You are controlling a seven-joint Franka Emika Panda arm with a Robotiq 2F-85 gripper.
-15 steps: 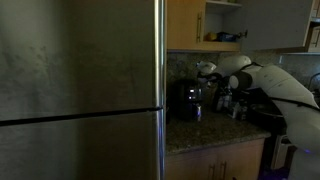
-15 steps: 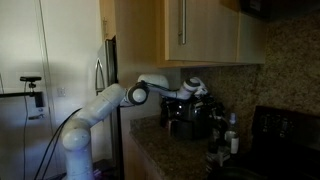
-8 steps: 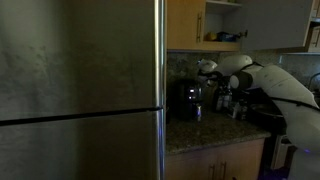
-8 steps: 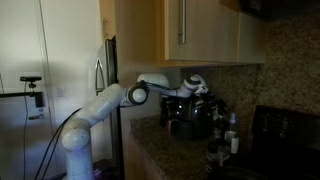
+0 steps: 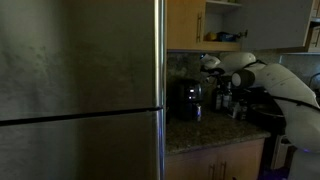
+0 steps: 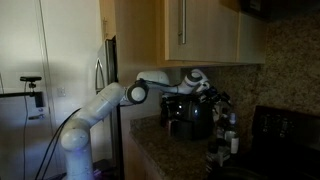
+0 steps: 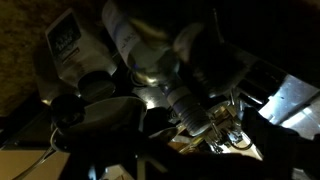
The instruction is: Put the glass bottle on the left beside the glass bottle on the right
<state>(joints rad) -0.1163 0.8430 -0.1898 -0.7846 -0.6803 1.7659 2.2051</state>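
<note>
Beside the steel fridge [image 5: 80, 90], granite counter [image 5: 205, 135], glass bottles [image 6: 232, 135]; end effector [image 6: 210, 92] open.

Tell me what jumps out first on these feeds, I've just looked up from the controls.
The stainless-steel refrigerator fills most of an exterior view. Beside it, the white robot arm reaches across the granite counter, over a black appliance, toward a cluster of bottles. The wrist view is dim and crowded, looking down on a clear bottle close below.
</note>
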